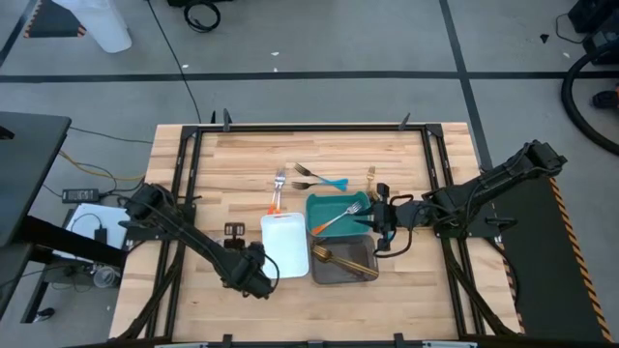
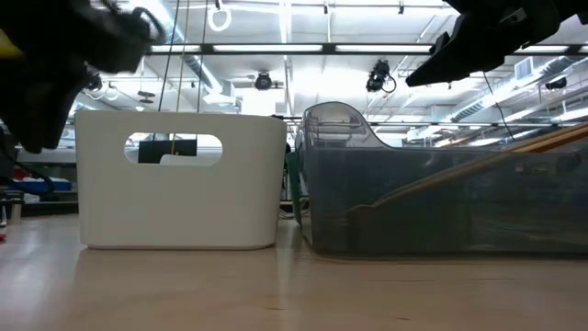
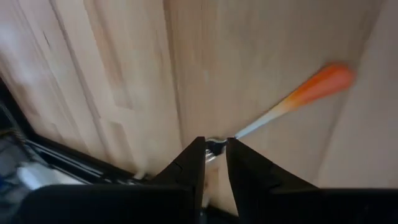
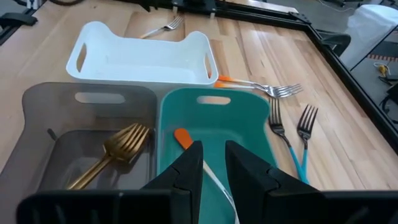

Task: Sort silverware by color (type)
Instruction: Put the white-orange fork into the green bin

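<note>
High view: the right gripper (image 1: pixel 370 218) is seen right of centre in the frame, over the teal tray (image 1: pixel 324 206), with an orange-handled utensil (image 1: pixel 334 221) lying in that tray. In the right wrist view the fingers (image 4: pixel 186 171) are part open above a thin silver stem, the orange tip (image 4: pixel 182 138) lying in the teal tray; the utensil is not gripped. A gold fork (image 4: pixel 115 152) is seen lying in the grey tray (image 4: pixel 43 99), and the white tray (image 4: pixel 140 59) is shown beyond. On the bare wood, two blue-handled forks (image 1: pixel 319 180) are laid above the teal tray, an orange-handled fork (image 1: pixel 278 192) above the white tray, and a gold utensil (image 1: pixel 369 178) further right. The left gripper (image 1: pixel 253 280) is moving at lower centre-left; its fingers (image 3: pixel 193 168) are pressed nearly together, nothing visibly held.
</note>
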